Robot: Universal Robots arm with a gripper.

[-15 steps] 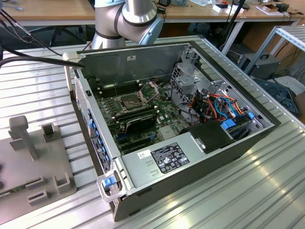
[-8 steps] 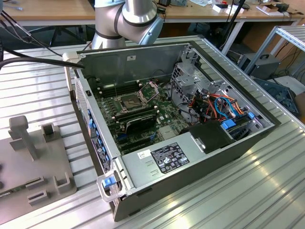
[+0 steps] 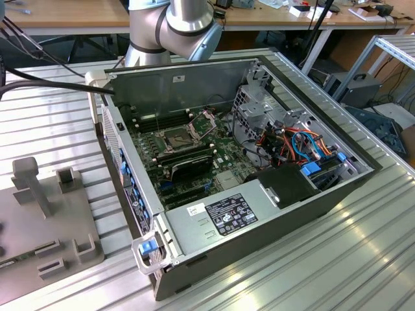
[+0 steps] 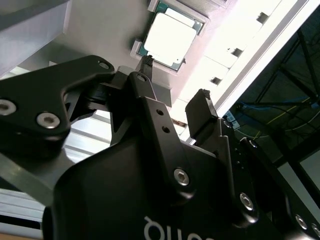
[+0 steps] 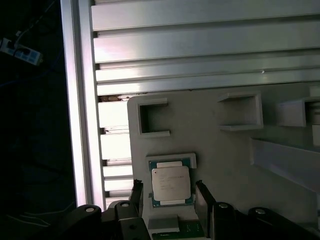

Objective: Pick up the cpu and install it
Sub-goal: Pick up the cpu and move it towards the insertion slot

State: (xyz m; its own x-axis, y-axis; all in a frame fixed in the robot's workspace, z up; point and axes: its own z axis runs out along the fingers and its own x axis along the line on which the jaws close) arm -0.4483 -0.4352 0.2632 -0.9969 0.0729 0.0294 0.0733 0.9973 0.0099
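Lying flat in a shallow square recess of the pale grey moulded fixture plate point(image 5: 210, 130), the cpu point(image 5: 171, 182) is a small thin square chip with a dull silvery-grey face and a narrow green border. Its face is turned up toward the cameras on the arm. The plate carries several raised U-shaped brackets point(image 5: 152, 119) and rests on the ribbed aluminium table top point(image 5: 200, 40). The black two-finger gripper point(image 5: 169, 187) is positioned a short way above the chip. In the first wrist view one finger stands on each side of the recess, and a visible gap separates each finger from the chip edge. In the second wrist view the fingertips point(image 4: 204, 95) end just short of the chip, with no contact to be seen. The jaws are partly open and nothing is held between them. In the exterior view the silver and grey jointed robot arm point(image 3: 175, 26) rises behind the open dark grey desktop computer case point(image 3: 272, 249). The case lies on its side on the table, and the fixture plate sits to the exterior view's left of it. Inside the case the green motherboard point(image 3: 224, 155) carries the dark square socket point(image 3: 176, 137), with its hinged metal frame point(image 3: 204, 122) swung up. A grey power supply box point(image 3: 220, 217) with a label occupies the near end of the case. The chip is well apart from the socket.
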